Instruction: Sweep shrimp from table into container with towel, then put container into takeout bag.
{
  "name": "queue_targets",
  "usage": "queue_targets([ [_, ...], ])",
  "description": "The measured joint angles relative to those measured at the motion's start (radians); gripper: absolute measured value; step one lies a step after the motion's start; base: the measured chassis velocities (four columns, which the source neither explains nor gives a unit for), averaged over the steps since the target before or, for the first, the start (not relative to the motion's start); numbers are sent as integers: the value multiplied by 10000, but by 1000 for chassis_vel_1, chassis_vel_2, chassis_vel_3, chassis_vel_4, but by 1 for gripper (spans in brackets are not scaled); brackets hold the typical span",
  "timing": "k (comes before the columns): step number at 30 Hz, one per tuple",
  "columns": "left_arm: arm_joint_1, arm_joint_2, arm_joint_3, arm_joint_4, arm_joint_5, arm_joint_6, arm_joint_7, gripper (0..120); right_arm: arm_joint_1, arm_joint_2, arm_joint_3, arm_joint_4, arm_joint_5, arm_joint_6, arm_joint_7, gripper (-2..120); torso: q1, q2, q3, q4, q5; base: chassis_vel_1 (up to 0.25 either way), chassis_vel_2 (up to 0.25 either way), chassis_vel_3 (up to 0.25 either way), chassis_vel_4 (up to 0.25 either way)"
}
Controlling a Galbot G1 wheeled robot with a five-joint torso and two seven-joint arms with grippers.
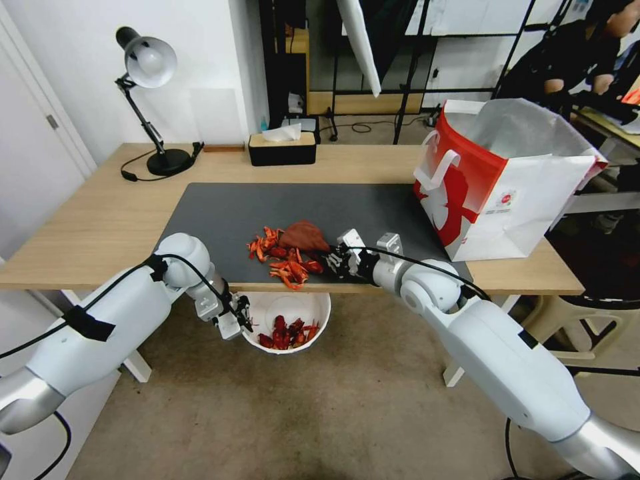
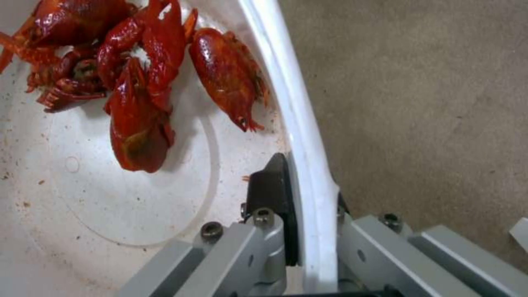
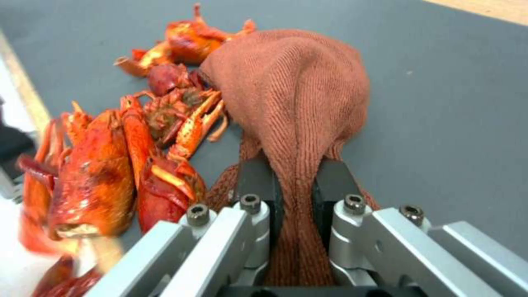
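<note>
Nearest, below the table (image 1: 100,220) edge, our left gripper (image 2: 308,214) pinches the container (image 1: 313,313) rim, some shrimp (image 2: 137,103) inside. On the mat (image 1: 220,213), our right gripper (image 3: 294,185) clamps the towel (image 3: 297,90) beside loose shrimp. Far right stands the takeout bag (image 1: 527,200); its logo is unreadable.

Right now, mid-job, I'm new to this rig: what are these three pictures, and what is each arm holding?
The wide picture is from the robot's head, looking down at the table. The other two come from cameras on each wrist. The left gripper pinches the rim of the white container, held below the table's near edge, with some shrimp already inside. The right gripper is shut on the rust-red towel, which rests on the dark mat beside the shrimp left on the table. The takeout bag stands at the table's right end.
</note>
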Motion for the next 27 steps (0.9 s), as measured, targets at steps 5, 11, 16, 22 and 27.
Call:
queue_targets([
  [5, 1, 6, 9, -16, 7, 0, 1, 0, -299, -71, 65, 319, -54, 0, -31, 7, 0, 0, 0, 0, -1, 0, 0, 0, 0],
  [11, -13, 12, 17, -24, -5, 7, 4, 0, -525, -116, 105, 573, -78, 4, -42, 7, 0, 0, 0, 0, 0, 0, 0, 0, 0],
  [16, 5, 39, 17, -44, -6, 9, 5, 0, -738, -193, 154, 815, -104, 21, -72, 7, -1, 0, 0, 1, 0, 0, 0, 0, 0],
  [22, 19, 61, 10, -38, -13, 10, 3, 0, -986, -333, 256, 1056, -189, 70, -199, 7, 0, 1, 2, 0, 0, 0, 0, 0, 0],
  [27, 14, 44, 18, -15, -14, 10, 1, 0, -1256, -481, 394, 1294, -193, 116, -289, 7, 0, 0, 1, 0, 0, 0, 0, 0, 0],
])
